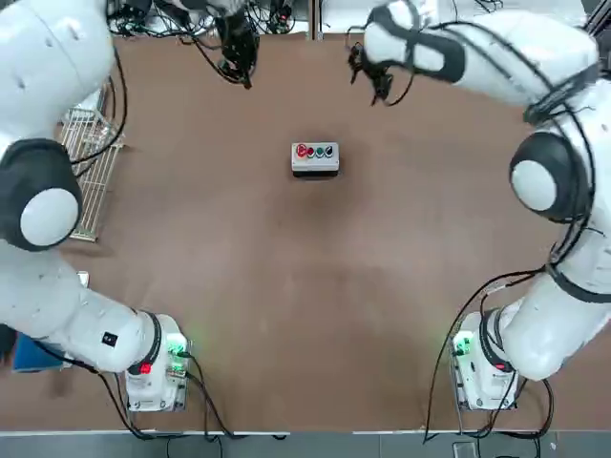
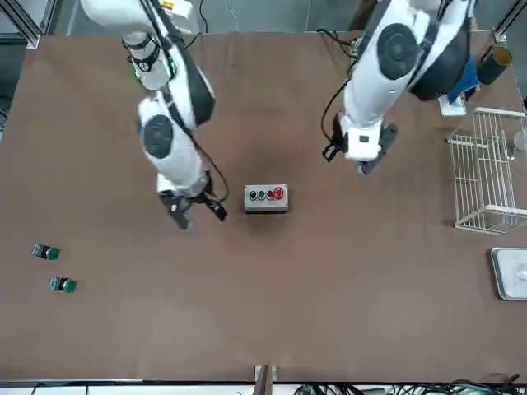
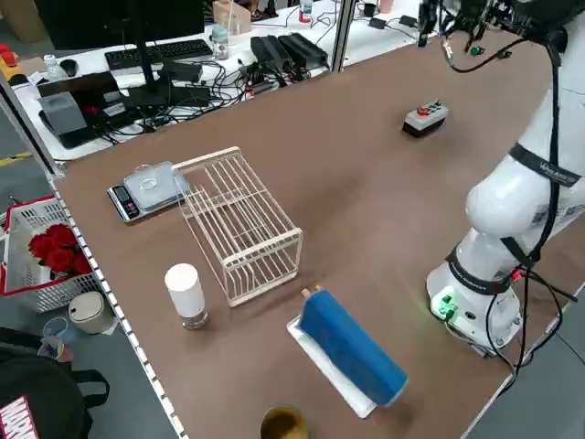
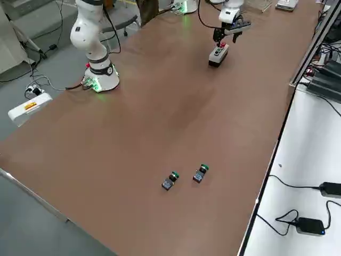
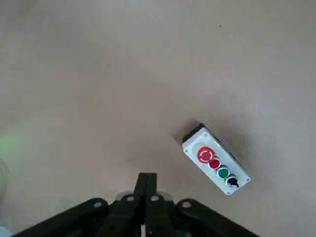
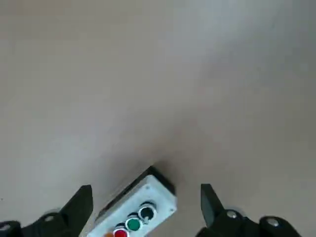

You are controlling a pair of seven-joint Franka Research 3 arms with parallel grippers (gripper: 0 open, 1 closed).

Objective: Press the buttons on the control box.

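L gripper (image 5: 147,177) is nearest the cam in the L wrist view: fingers together, nothing btwn them. It's above the table (image 1: 315,286), on the robot's L side of the ctrl box (image 1: 315,159), not touching it. R gripper (image 6: 146,190) is also up over the table, on the box's R side; fingers wide apart, nothing held, no contact w/ box.

Box sits flat on the table btwn the two arms, dark base down, btn face up. Btns run in one row, from robot's L to R: big red btn (image 5: 206,155), small red btn (image 5: 214,163), green btn (image 5: 223,172), black btn (image 5: 232,181). Neither gripper is on any of them.

Rest of table: white wire rack (image 3: 239,224) on robot's L side, w/ silver tray-like unit (image 3: 151,187) just beside it. White cylinder (image 3: 186,293) stands near the rack; blue roll (image 3: 352,347) lies on a white slab (image 3: 329,370) closer to the L arm's base. Two loose green-capped pcs (image 2: 45,252) (image 2: 62,284) lie near each other on robot's R side, well apart from box.
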